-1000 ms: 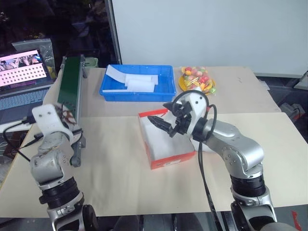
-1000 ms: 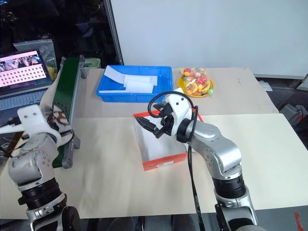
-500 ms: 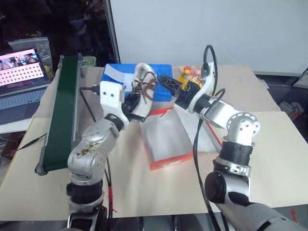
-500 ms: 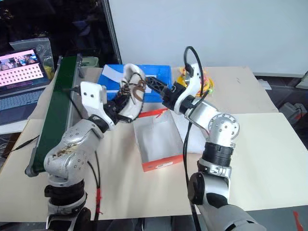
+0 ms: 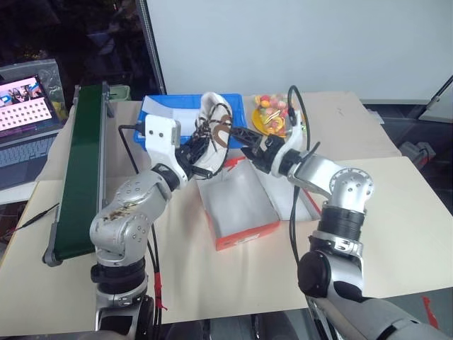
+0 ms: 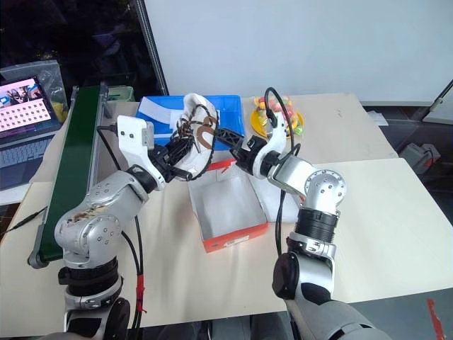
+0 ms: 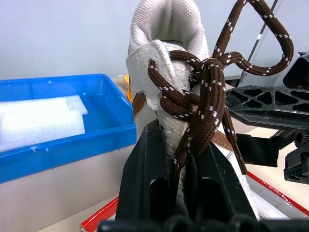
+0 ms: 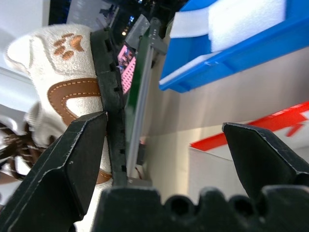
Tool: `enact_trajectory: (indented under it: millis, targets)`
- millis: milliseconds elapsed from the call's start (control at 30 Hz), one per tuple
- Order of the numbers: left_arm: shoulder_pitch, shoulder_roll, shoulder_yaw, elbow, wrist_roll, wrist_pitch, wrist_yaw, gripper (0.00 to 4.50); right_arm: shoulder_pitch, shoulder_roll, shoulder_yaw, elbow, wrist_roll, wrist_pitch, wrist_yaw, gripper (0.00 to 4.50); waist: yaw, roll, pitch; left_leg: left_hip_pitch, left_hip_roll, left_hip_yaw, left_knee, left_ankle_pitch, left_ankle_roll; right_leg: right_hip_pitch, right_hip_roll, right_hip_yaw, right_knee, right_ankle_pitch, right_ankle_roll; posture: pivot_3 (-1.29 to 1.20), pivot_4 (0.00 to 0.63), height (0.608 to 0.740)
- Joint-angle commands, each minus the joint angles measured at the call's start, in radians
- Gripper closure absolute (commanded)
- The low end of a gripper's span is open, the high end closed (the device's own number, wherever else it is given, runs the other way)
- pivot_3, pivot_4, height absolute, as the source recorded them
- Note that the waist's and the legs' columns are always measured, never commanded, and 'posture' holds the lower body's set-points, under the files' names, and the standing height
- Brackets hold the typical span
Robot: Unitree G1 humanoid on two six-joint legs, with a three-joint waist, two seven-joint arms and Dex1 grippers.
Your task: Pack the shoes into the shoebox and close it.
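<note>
A cream shoe [image 5: 211,113] with dark laces and a brown side mark hangs heel-up over the far left corner of the red-orange shoebox [image 5: 248,234]. My left gripper [image 5: 204,146] is shut on the shoe's tongue and laces, which the left wrist view shows between its fingers [image 7: 145,179]. From the right, my right gripper [image 5: 242,137] points level at the shoe with its jaws wide open. In the right wrist view one of its fingers [image 8: 77,154] stands beside the shoe [image 8: 63,63]; I cannot tell if they touch. The box is open, with a white inside.
A blue tray [image 5: 244,131] with white foam pieces stands behind the box. A plate of coloured fruit [image 5: 270,113] is at the back right. A green conveyor [image 5: 79,170] runs along the left, with a laptop [image 5: 25,106] beyond it.
My left arm swung in from beside the conveyor to above the box with the shoe in its gripper. The right gripper moved across from above the box, rolled over and came up to the shoe.
</note>
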Motion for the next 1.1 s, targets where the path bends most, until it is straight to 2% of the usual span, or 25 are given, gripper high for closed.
enact_trajectory:
  millis: [33,233,533,633,833,967,1033,1100]
  targets:
    - [-0.026,-0.015,-0.053,0.002,-0.045,0.010,-0.031,4.50,-0.077,0.075,0.022,-0.032,0.106,-0.008,-0.009,0.00,0.000,0.000,0.000,0.000,0.000,0.000,0.000,0.000,0.000,0.000,0.000,0.000,0.000,0.000,0.000,0.00,0.150,0.724]
    - [-0.027,-0.012,-0.070,0.007,-0.057,0.022,-0.048,4.50,-0.084,0.112,0.029,-0.025,0.155,-0.031,-0.046,0.00,0.003,0.000,0.000,0.000,-0.002,-0.001,0.000,0.000,0.000,0.000,-0.001,-0.001,0.000,0.000,0.000,0.00,0.150,0.724]
    - [-0.030,-0.003,-0.063,0.011,-0.054,0.016,-0.036,4.50,-0.075,0.100,0.059,-0.028,0.195,-0.047,-0.068,0.00,-0.006,0.001,0.000,0.000,-0.001,0.000,0.000,0.000,0.000,0.000,0.000,0.000,0.001,0.000,0.000,0.00,0.150,0.724]
    - [-0.028,0.001,-0.066,0.010,-0.053,0.013,-0.036,4.50,-0.073,0.096,0.066,-0.031,0.195,-0.055,-0.067,0.69,-0.006,0.001,0.000,0.000,-0.001,-0.001,0.000,0.000,0.000,0.000,0.000,0.000,0.001,0.000,0.000,0.00,0.150,0.724]
    - [-0.026,0.017,-0.074,0.010,-0.045,0.007,-0.032,4.50,-0.074,0.101,0.077,-0.042,0.205,-0.070,-0.067,2.68,-0.007,0.001,0.000,0.000,-0.001,-0.001,0.000,0.000,0.000,0.000,0.000,0.000,0.001,0.000,0.000,0.00,0.150,0.724]
    - [-0.021,0.036,-0.093,0.005,-0.035,0.002,-0.038,4.50,-0.074,0.102,0.082,-0.044,0.208,-0.074,-0.071,3.52,-0.007,0.001,0.000,0.000,-0.001,0.000,0.000,0.000,0.000,0.000,0.000,0.000,0.001,0.000,0.000,0.00,0.150,0.724]
    - [-0.013,0.045,-0.101,-0.002,-0.026,-0.021,-0.044,3.51,-0.075,0.103,0.083,-0.045,0.210,-0.076,-0.074,3.63,-0.007,0.001,0.000,0.000,-0.001,0.000,0.000,0.000,0.000,0.000,0.000,0.000,0.002,0.000,0.000,0.00,0.150,0.724]
    - [-0.004,0.068,-0.128,-0.015,-0.017,-0.049,-0.075,2.87,-0.075,0.104,0.082,-0.047,0.213,-0.080,-0.079,3.63,-0.007,0.001,0.000,0.000,-0.001,-0.001,0.000,0.000,0.000,0.000,0.000,0.000,0.002,0.000,0.000,0.00,0.150,0.724]
